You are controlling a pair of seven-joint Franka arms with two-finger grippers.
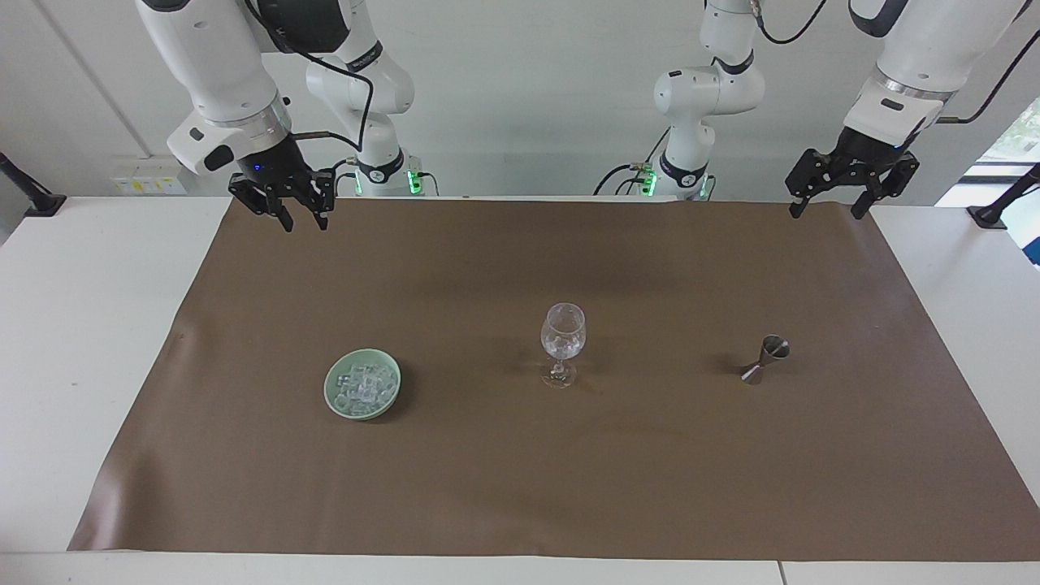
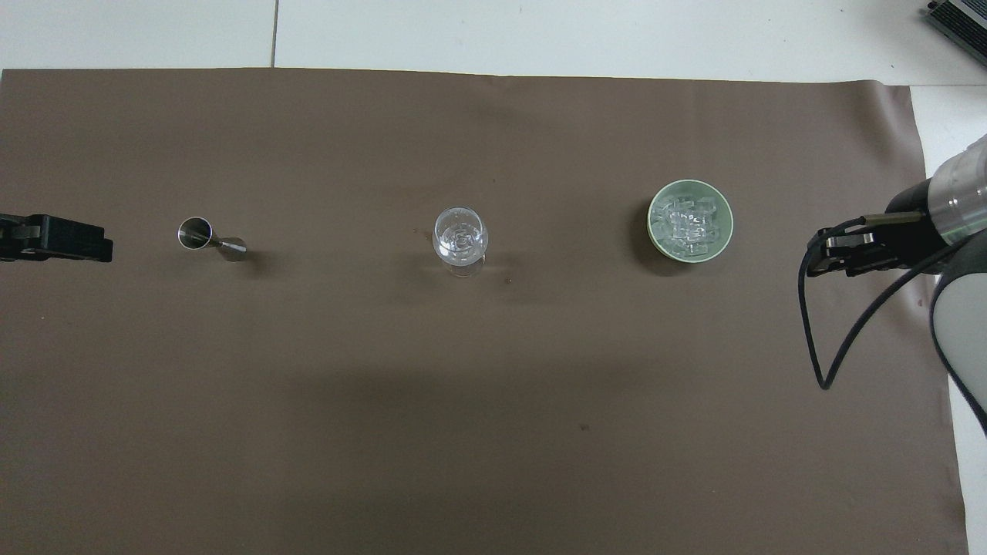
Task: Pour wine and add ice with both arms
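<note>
A heap of clear ice (image 1: pixel 363 387) lies in a pale green dish (image 1: pixel 331 396) on the brown mat, toward the right arm's end; the ice (image 2: pixel 688 223) and dish (image 2: pixel 652 225) also show in the overhead view. A stemmed wine glass (image 1: pixel 562 340) (image 2: pixel 460 233) stands upright mid-mat with something clear and glassy in its bowl. A small steel jigger (image 1: pixel 765 359) (image 2: pixel 208 237) stands toward the left arm's end. My right gripper (image 1: pixel 305 221) (image 2: pixel 829 254) is open and empty, raised over the mat's right side edge. My left gripper (image 1: pixel 825 211) (image 2: pixel 58 239) is open and empty, waiting over the mat's edge.
The brown mat (image 1: pixel 520 487) covers most of the white table (image 1: pixel 89 325). Dish, glass and jigger stand in one row across the mat's middle. A black cable (image 2: pixel 817 347) hangs from the right wrist.
</note>
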